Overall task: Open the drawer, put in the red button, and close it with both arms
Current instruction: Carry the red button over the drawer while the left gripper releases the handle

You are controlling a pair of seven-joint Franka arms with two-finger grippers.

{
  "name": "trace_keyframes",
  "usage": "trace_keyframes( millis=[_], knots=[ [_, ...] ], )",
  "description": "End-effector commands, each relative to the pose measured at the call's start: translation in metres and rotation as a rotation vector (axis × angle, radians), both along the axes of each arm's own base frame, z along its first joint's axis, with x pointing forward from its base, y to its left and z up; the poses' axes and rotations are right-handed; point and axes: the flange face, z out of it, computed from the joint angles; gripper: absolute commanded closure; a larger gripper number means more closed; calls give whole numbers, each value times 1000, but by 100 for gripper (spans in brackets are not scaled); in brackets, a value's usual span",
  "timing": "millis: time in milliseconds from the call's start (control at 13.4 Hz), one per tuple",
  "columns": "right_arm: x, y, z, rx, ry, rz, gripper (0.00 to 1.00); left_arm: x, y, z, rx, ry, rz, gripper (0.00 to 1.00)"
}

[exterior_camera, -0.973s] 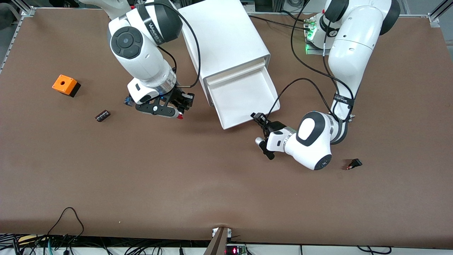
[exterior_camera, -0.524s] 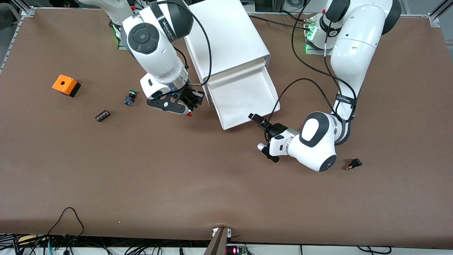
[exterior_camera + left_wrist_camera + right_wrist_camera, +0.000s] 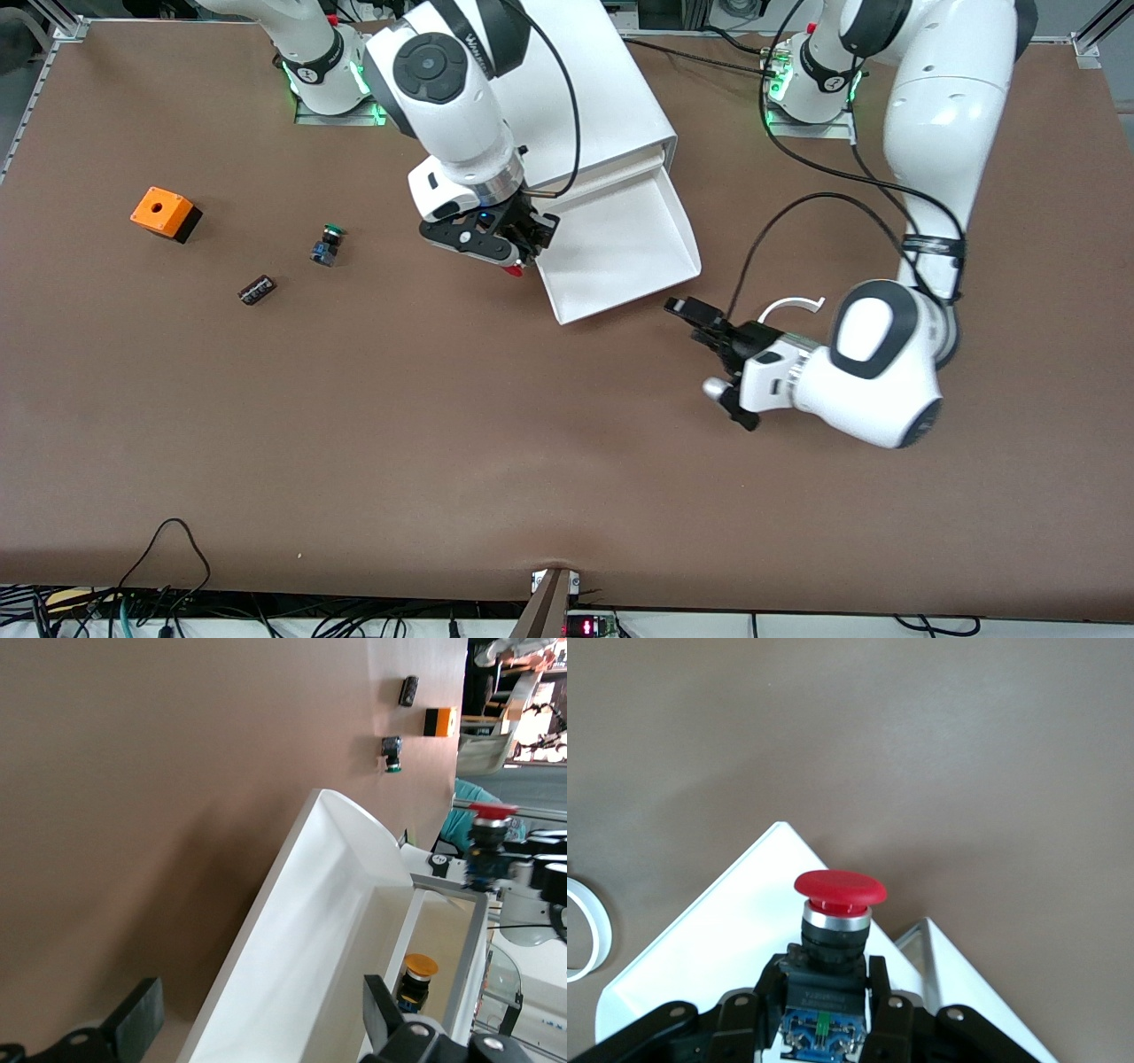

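The drawer (image 3: 620,248) stands pulled out of the white cabinet (image 3: 576,80), and its tray looks bare. My right gripper (image 3: 509,257) is shut on the black-and-blue body of the red button (image 3: 512,270), over the drawer's front corner at the right arm's end. In the right wrist view the red cap (image 3: 840,888) points away from the gripper (image 3: 826,992), above the white drawer corner (image 3: 718,939). My left gripper (image 3: 713,363) is open over the table, clear of the drawer's other front corner. The left wrist view looks along the drawer (image 3: 328,930) between the fingers (image 3: 133,1023).
A green-capped button (image 3: 328,244), a small black part (image 3: 257,290) and an orange box (image 3: 164,213) lie toward the right arm's end. A white ring (image 3: 793,304) lies by the left arm's wrist. Cables trail from both arms.
The right gripper carried the red button from beside the green-capped button across to the drawer's corner. The left gripper opened and drew back from the drawer's front.
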Motion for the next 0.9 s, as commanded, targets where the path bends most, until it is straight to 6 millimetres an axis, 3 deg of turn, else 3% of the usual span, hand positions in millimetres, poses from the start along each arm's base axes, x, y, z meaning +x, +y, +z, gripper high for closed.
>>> trace_keyframes(
  millis=[0,299,599,823],
  knots=[
    [-10,24,-12,9,-32,-50,78,10,34,27,47,-46,2,1],
    [-27,63,-47,17,-62,-112,77,18,96,56,144,-107,57,1],
    [-41,93,-74,7,-89,-145,76,17,118,66,324,-116,78,1],
    [-46,101,-82,5,-92,-156,68,15,132,86,429,-84,177,1]
  ],
)
